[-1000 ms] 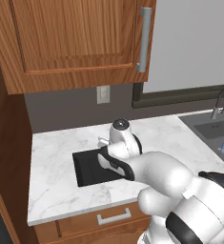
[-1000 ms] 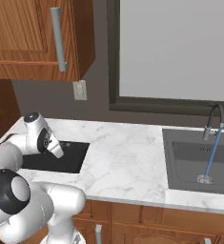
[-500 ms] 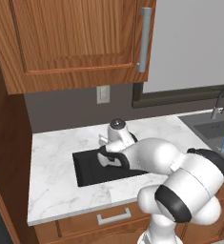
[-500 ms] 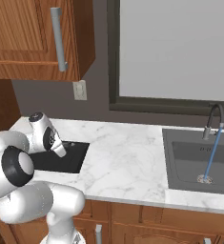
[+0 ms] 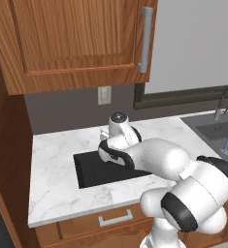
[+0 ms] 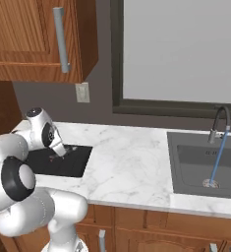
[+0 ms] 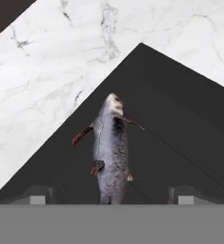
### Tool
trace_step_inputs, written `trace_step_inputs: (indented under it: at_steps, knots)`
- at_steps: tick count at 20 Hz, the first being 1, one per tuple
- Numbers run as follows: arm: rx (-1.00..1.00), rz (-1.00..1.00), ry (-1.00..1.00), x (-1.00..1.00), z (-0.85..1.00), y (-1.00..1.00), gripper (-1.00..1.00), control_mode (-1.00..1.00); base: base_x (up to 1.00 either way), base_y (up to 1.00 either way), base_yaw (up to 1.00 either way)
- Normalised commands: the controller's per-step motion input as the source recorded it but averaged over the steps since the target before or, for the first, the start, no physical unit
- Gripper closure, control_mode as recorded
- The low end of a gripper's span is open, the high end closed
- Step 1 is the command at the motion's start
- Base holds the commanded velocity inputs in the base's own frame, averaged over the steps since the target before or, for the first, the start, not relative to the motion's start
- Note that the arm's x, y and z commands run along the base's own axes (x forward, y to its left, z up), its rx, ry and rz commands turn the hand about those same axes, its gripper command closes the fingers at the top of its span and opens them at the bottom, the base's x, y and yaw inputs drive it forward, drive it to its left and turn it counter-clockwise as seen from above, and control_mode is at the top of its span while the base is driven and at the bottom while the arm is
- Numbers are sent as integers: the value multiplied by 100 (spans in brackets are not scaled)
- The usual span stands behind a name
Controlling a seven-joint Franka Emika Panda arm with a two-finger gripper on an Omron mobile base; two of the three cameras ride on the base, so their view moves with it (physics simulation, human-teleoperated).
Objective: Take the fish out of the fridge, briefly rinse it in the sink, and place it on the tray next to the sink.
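Note:
The fish point(image 7: 111, 147), small and grey with thin reddish fins, lies flat on the black tray point(image 7: 180, 133). My gripper point(image 7: 111, 194) hovers just over its tail end. It is open: the fingertips point(image 7: 38, 194) stand wide apart on either side and do not touch the fish. In the base views the hand point(image 5: 119, 128) is tilted down over the tray point(image 5: 89, 169), left of the sink point(image 6: 205, 165). My gripper point(image 6: 59, 150) points at the tray point(image 6: 72, 165). The fridge is out of view.
Blue water runs from the dark curved faucet point(image 6: 219, 123) into the sink. White marble counter point(image 6: 131, 162) lies between tray and sink. Wooden upper cabinets point(image 5: 76, 38) hang above, and a wall outlet point(image 5: 104, 95) is behind the tray.
The hand has stayed over the tray and risen slightly. The arm's large white links have swung around in front of the base cameras.

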Motion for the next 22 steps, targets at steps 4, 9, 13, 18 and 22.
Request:
trace_step_inputs:
  at_steps: [4,9,13,18,22]
  knots:
    - [0,-2,-17,-42,94,0,-100,-100,0,0,0]
    - [0,0,-32,-100,96,0,-100,-100,0,0,0]
    - [0,0,-48,-100,100,0,-100,-100,0,0,0]
    - [0,0,-62,-100,100,0,-100,-100,0,0,0]
    - [-9,-1,-72,-100,100,0,-100,-100,0,0,0]
